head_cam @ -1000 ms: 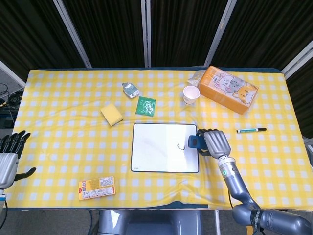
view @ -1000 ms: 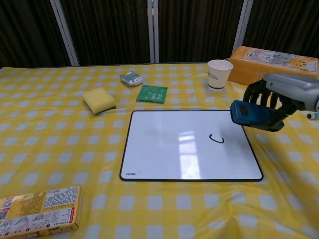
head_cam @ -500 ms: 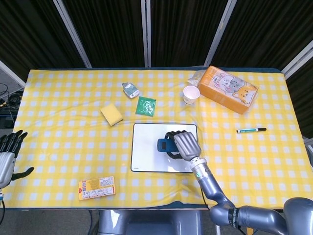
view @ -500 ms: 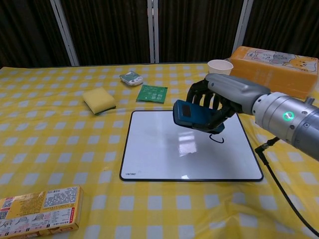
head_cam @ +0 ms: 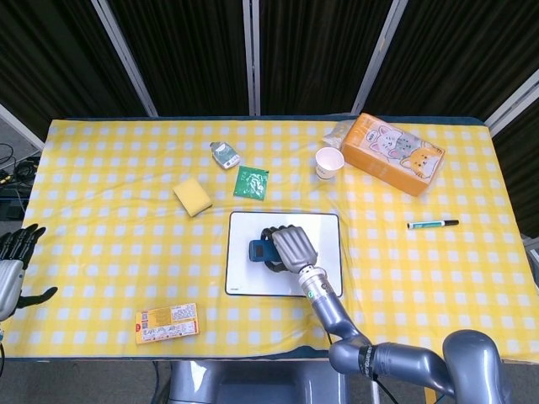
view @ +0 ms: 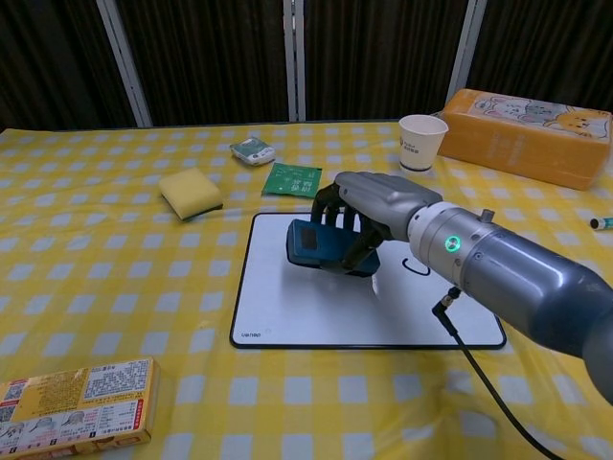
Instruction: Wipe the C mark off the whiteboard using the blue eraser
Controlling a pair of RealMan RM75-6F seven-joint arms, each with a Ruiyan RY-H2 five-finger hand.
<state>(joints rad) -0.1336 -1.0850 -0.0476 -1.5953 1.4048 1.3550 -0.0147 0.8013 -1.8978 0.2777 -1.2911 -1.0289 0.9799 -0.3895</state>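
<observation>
The whiteboard (head_cam: pixel 244 278) (view: pixel 316 307) lies flat on the yellow checked cloth in front of me. My right hand (head_cam: pixel 289 247) (view: pixel 369 201) grips the blue eraser (head_cam: pixel 258 251) (view: pixel 314 241) over the board's left-middle part, at or just above its surface. The black C mark (view: pixel 418 267) shows in the chest view on the board's right part, right of the hand; the arm hides it in the head view. My left hand (head_cam: pixel 14 263) hangs off the table's left edge, fingers spread, holding nothing.
A yellow sponge (head_cam: pixel 193 195) (view: pixel 191 192), green packet (head_cam: pixel 251 182) (view: pixel 292 179), small pouch (head_cam: pixel 225 154), paper cup (head_cam: pixel 329 162) (view: pixel 421 141) and orange box (head_cam: pixel 393 154) (view: pixel 529 135) lie beyond the board. A marker (head_cam: pixel 433 224) lies right. A snack box (head_cam: pixel 168 322) (view: pixel 72 405) lies front left.
My right hand has carried the eraser leftward, from off the board's right edge, across the C mark, to the board's left-middle part. The mark still shows. The left hand barely moved.
</observation>
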